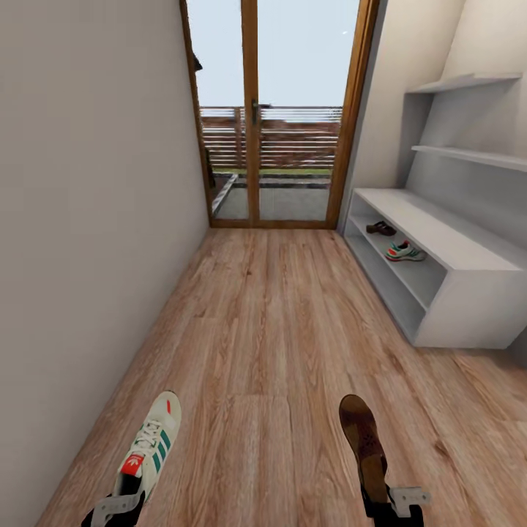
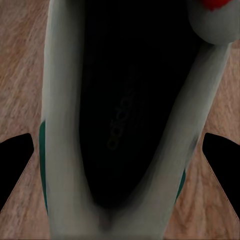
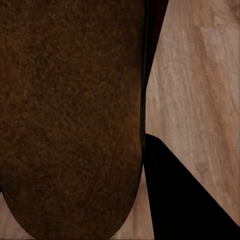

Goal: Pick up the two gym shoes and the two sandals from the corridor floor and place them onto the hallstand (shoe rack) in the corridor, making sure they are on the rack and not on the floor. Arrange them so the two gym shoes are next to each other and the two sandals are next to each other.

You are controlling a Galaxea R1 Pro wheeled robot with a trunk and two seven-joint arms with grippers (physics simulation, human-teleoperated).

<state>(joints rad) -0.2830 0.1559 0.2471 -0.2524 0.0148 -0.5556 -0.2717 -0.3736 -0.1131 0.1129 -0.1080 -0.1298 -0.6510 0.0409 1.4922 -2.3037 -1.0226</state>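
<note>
Low in the head view my left gripper [image 1: 121,506] is shut on the heel of a white gym shoe [image 1: 151,441] with green stripes, held above the corridor floor [image 1: 271,329]. The left wrist view looks into that shoe's dark opening [image 2: 120,125], with a black fingertip [image 2: 15,162] on each side. My right gripper [image 1: 389,502] is shut on a dark-brown sandal [image 1: 361,438]; its brown surface [image 3: 70,115] is close in the right wrist view beside one finger [image 3: 185,200]. The other sandal [image 1: 380,228] and the other gym shoe [image 1: 405,252] sit on the hallstand's [image 1: 468,256] upper open shelf, at the right.
A plain wall [image 1: 88,219] runs along the left of the narrow corridor. A glazed wooden door [image 1: 274,117] closes the far end. Stepped wall shelves [image 1: 468,154] hang above the hallstand's bench top.
</note>
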